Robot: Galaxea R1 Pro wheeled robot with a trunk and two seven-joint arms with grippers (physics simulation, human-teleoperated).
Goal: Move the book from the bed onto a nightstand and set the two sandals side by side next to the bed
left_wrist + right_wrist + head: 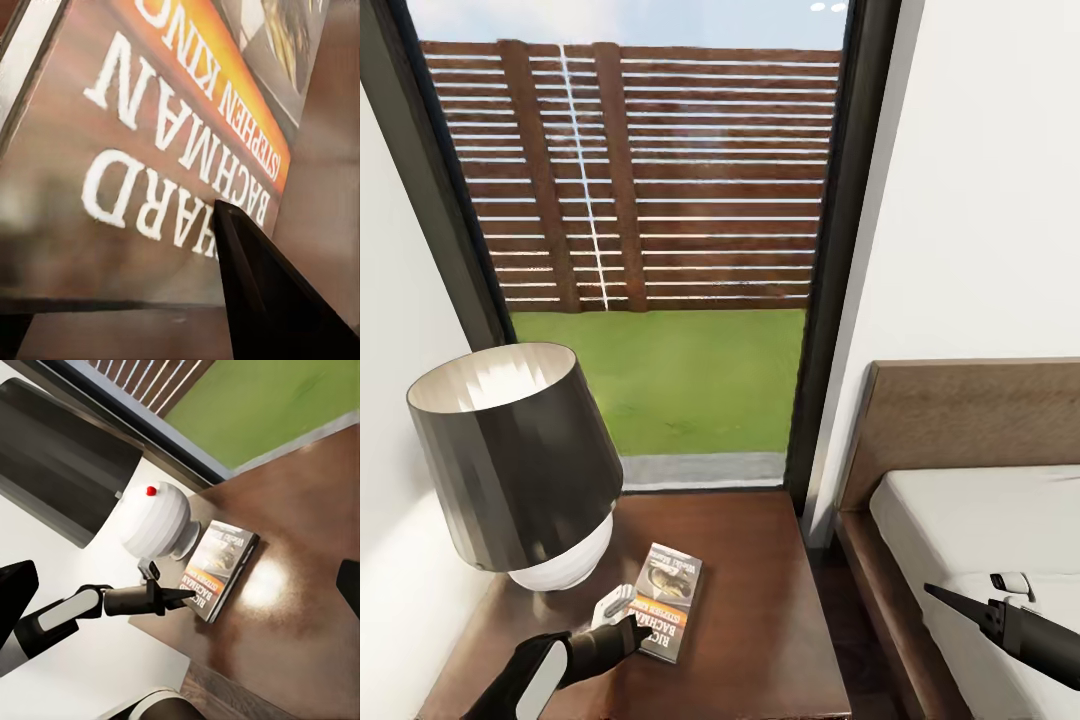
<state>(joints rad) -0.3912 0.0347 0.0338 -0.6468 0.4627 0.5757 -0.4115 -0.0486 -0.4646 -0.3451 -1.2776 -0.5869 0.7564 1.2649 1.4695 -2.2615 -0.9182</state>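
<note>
Book point(668, 600) held in left claw just over nightstand point(760, 620); wrist close-up reads "BACHMAN".

The head view looks forward and down from above the nightstand point(750, 600), facing the window point(660, 250), with the bed point(970, 520) at its right edge. The left wrist view sits very close to the book point(150, 150), looking along one dark finger point(262, 300) at the cover lettering. The right wrist view looks across at a slant from the side, taking in the lamp point(154, 517), book point(221, 566) and left claw point(176, 598). All three share the book; head and right wrist views also share the lamp point(510, 450) and surface.
</note>
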